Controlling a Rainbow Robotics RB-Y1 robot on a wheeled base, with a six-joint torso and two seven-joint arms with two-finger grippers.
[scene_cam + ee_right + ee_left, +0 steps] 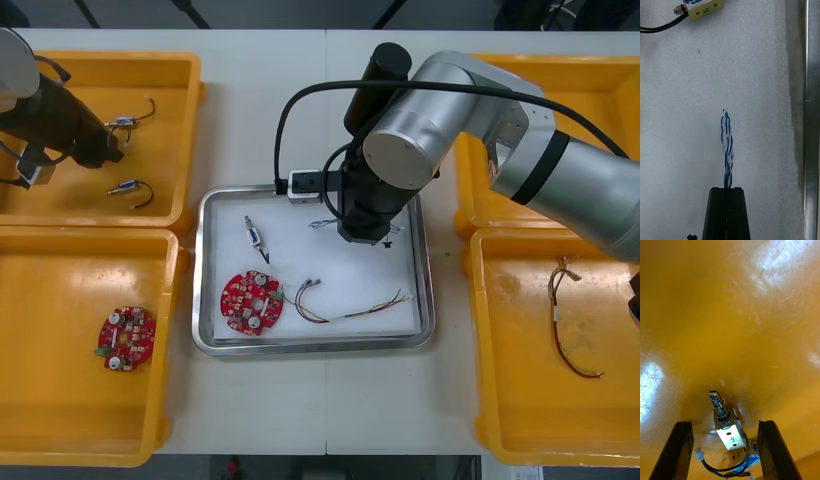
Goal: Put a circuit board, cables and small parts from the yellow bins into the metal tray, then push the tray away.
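Right fingers (719, 213) pinch cable (727, 150); left fingers (675, 450) spread.

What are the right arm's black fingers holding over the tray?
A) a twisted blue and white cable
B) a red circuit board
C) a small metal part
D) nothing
A: the right gripper is shut on the twisted blue and white cable over the white inside of the metal tray. The left gripper is open over a small metal part in a yellow bin.

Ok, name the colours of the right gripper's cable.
The cable is twisted blue and white; best in the right wrist view.
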